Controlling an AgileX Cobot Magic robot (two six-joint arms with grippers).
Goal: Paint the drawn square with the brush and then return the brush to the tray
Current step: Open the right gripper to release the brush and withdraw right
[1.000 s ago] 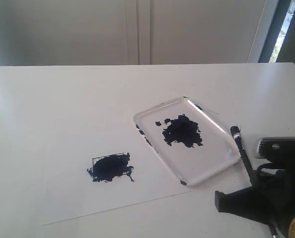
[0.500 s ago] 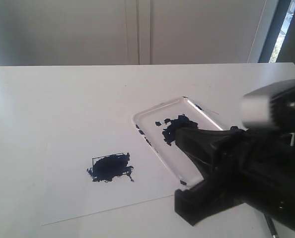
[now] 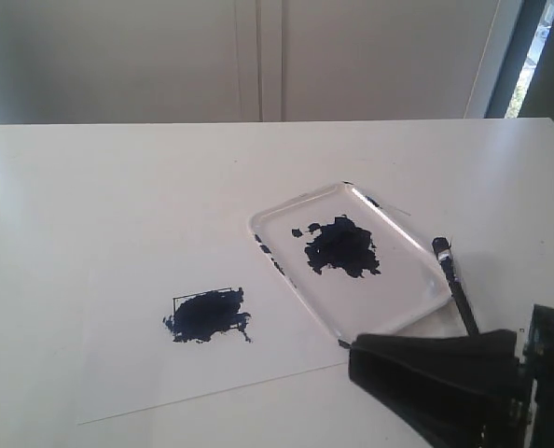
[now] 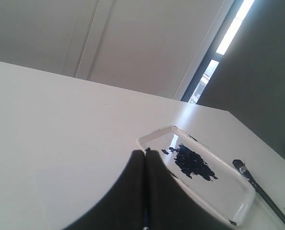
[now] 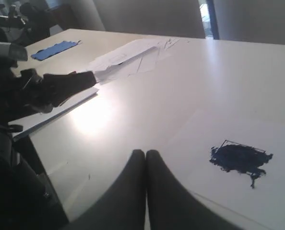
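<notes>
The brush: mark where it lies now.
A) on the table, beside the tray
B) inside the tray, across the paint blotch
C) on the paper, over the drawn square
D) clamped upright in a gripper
A: the brush lies on the table alongside the tray, outside its rim.

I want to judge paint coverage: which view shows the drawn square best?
Exterior view: the drawn square lies whole, seen from above. The right wrist view shows it at a low slant; the left wrist view misses it.
</notes>
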